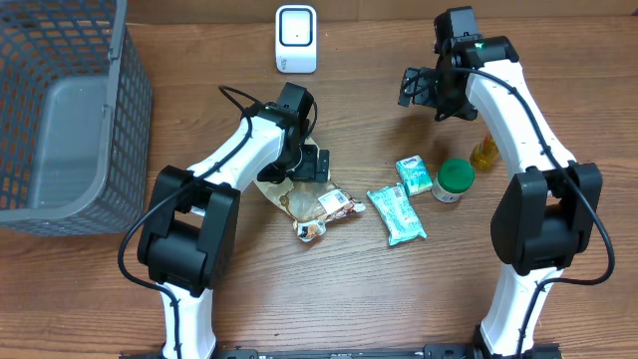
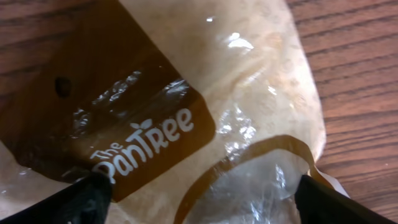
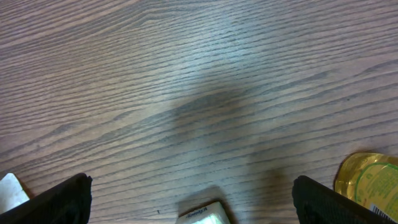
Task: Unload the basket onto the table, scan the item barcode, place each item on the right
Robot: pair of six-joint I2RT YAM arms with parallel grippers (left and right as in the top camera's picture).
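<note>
Risk: bag (image 2: 186, 93) is slick, crinkly film. Fingers may skid off or catch only a loose fold, so bag sags or drops short of scanner (image 1: 296, 38) at table's far edge. Barcode visible now; may end up facing away.

Left gripper (image 2: 202, 202) spread wide, pinching nothing, straddling bag. Bag directly beneath, near table centre.

Right gripper (image 1: 417, 88) spread, empty, toward far right, well apart.

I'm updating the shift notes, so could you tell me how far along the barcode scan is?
Nothing looks done: the Pantree snack bag lies on the table, away from the white scanner. In hand: the left hand hovers open over the bag. Left: grasp, lift, present barcode.
</note>
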